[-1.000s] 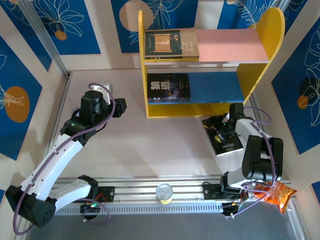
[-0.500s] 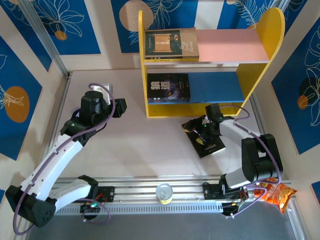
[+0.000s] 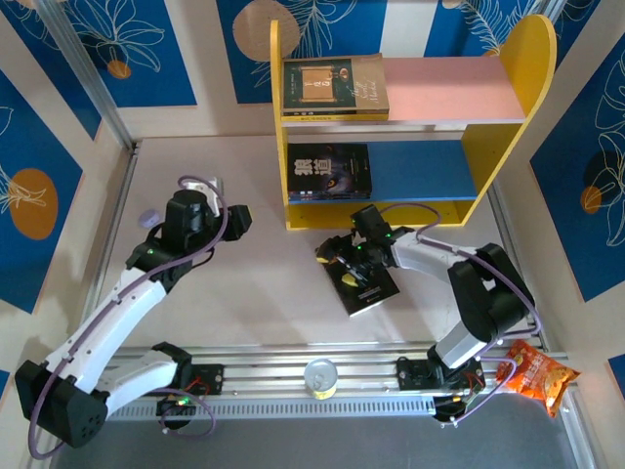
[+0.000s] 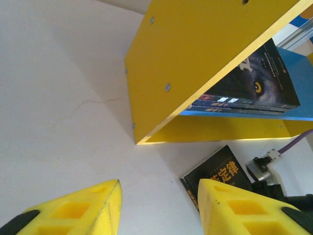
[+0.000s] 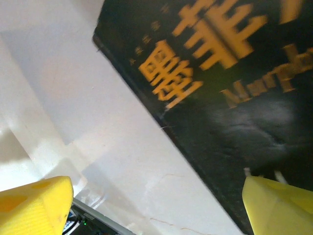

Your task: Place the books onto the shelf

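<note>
1. While the left gripper [image 3: 232,217] hung over the bare table [image 3: 264,293], its jaws stood spread with nothing between them. The shelf [image 3: 508,127] rose ahead of this claw and to its right, with the yellow side panel close in the left wrist view.
2. Low and to the right of that claw's tip [image 4: 159,188], a black book [image 4: 215,174] lay flat on the table, just in front of the shelf's bottom edge. Further ahead, a wolf-cover book [image 3: 329,171] lay on the blue lower tier, and stacked books [image 3: 334,88] rested on the pink board above.
3. The right gripper [image 3: 337,256] was over the black book [image 3: 369,288] with its jaws spread wide, pinching nothing. In the right wrist view one finger sat over bare table and the other over the dark cover, so the book's edge [image 5: 161,117] ran slantwise between them.
4. The step in hand looked like sliding this book leftward across the table. Because it was thin and lay flat, a good grasp would probably mean bringing one finger against the free edge and lifting that edge slightly before closing, without pushing the book under the shelf.
5. From the right claw, the open lower tier lay near, on the side away from the arm bases.
</note>
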